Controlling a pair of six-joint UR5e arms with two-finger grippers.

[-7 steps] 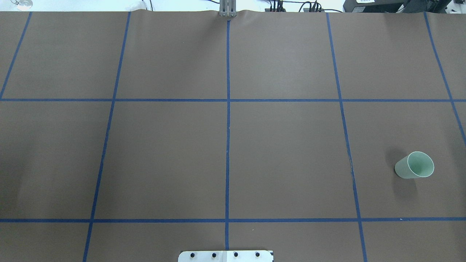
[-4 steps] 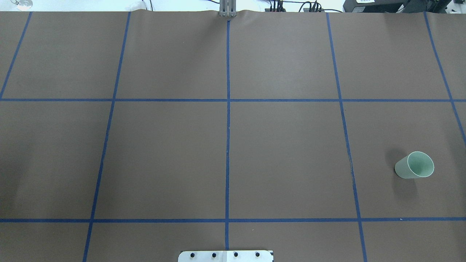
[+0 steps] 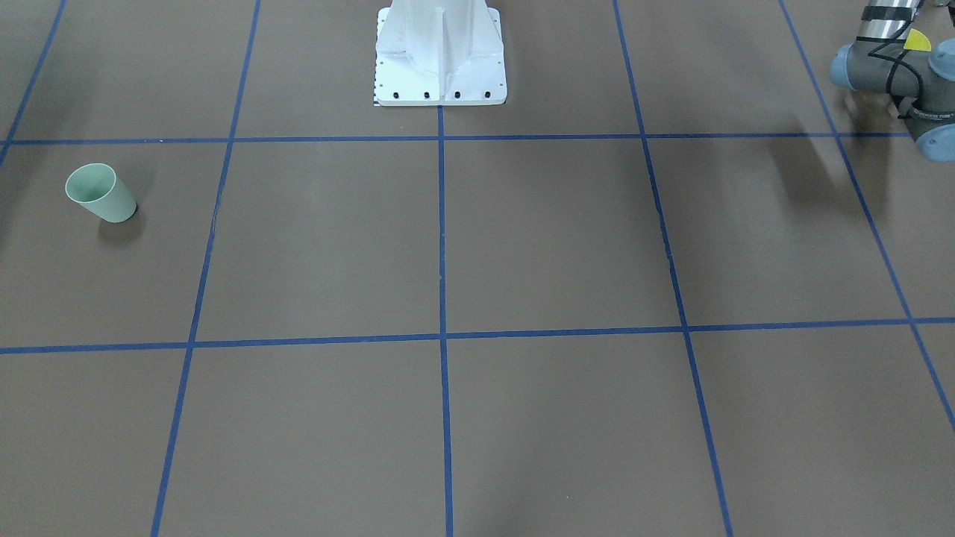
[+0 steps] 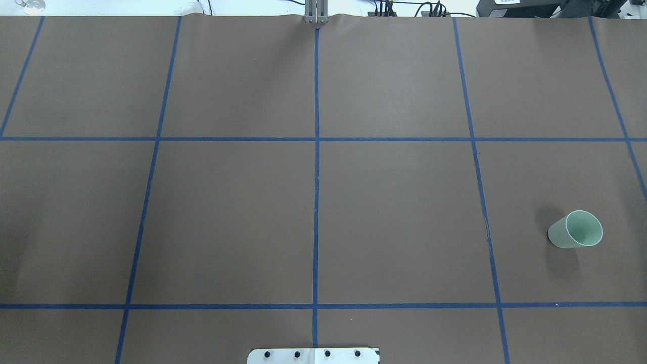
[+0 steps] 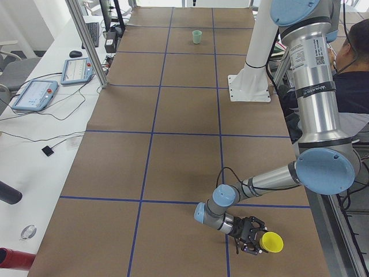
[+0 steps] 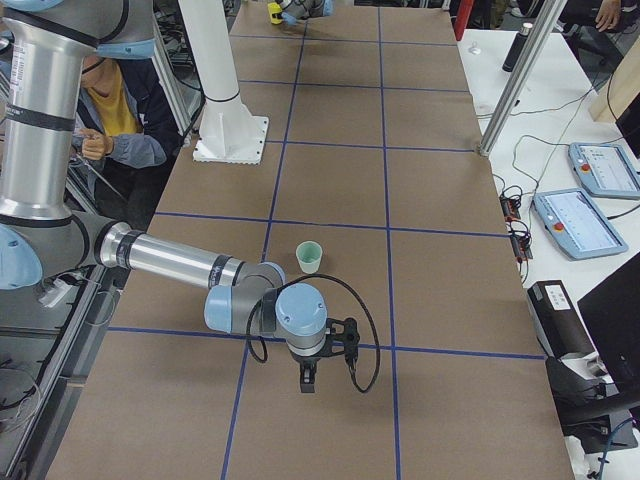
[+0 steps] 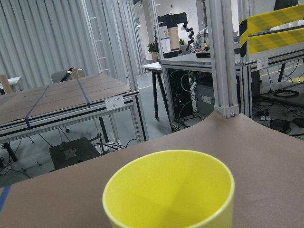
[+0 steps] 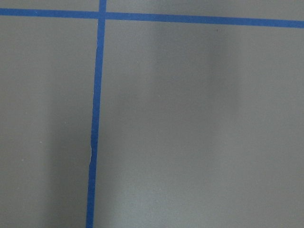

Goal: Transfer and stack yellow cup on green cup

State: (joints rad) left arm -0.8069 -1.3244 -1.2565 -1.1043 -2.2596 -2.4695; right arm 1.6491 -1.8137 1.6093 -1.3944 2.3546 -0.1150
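Starting w/ the left tool (image 5: 253, 235): it lies low and roughly level at the robot's-left end of the brown papered surface (image 4: 227, 217) w/ blue tape grid. Its nose is right up against the small, tapered, plain plastic yellow cup (image 5: 271, 242). Only the side view shows it and the wrist view has no fingers in frame, but it is still spread, not yet pinching the cup wall.

Step in hand, as I read it: the pick, i.e. approach or grasp. The yellow cup is upright near the robot-side edge, mouth up, long axis vertical. Its base is cut off in the wrist view, so resting vs. lifted is unclear.

The right tool (image 6: 306, 384) hangs pointing down over bare surface near the small, tapered, pale plastic green cup (image 6: 310, 256). Spread wide open. The green cup stands upright, mouth up, axis vertical, at the opposite end, well apart from the yellow cup.

Next move prob. needs a firm side pinch, a straight lift and a long carry across (maybe a hand-over). The axis should stay vertical so the base drops into the green mouth.
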